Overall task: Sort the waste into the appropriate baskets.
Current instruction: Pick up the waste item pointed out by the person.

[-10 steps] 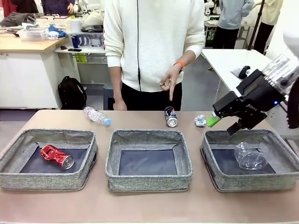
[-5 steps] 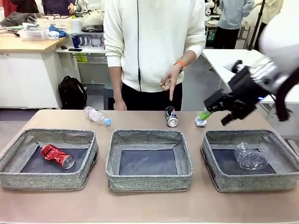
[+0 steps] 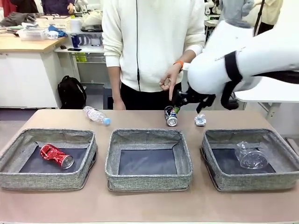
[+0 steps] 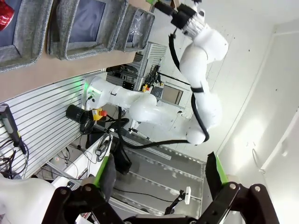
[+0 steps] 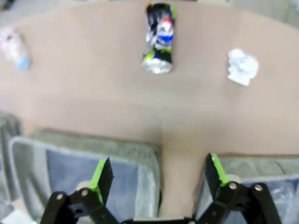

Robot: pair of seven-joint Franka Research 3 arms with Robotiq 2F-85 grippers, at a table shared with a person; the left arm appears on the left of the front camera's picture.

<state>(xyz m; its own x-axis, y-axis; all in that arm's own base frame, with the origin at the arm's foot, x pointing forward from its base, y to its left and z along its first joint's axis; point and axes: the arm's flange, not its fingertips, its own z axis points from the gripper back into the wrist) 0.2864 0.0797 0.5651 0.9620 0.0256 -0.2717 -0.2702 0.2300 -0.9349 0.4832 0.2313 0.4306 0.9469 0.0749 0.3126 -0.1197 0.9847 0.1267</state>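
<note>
I count two sorted: crushed red can [image 3: 56, 156] in lower-left basket [image 3: 46, 182], clear cup [image 3: 250, 156] in lower-right basket [image 3: 252, 182]. Remaining, upper centre on table [image 3: 149, 205]: bottle [image 3: 96, 115], dark can [image 3: 171, 116], paper ball [image 3: 200, 120]. Left gripper [image 4: 161, 175], right gripper [image 5: 159, 175]: jaws apart, empty.

White right arm [image 3: 243, 60] reaching in from the right over the far side of the worktop [image 3: 149, 205], elbow bent high, black right tool [image 5: 158, 173] angled downward, green-padded fingers [image 5: 102, 176] spread wide, empty, black left tool [image 4: 160, 171] likewise wide apart, empty, rolled sideways.

Three grey baskets [image 3: 46, 179] [image 3: 148, 181] [image 3: 252, 183], two cans [image 3: 56, 156] [image 3: 171, 116], one bottle [image 3: 96, 115], one plastic cup [image 3: 251, 156] and one paper ball [image 3: 200, 120].
</note>
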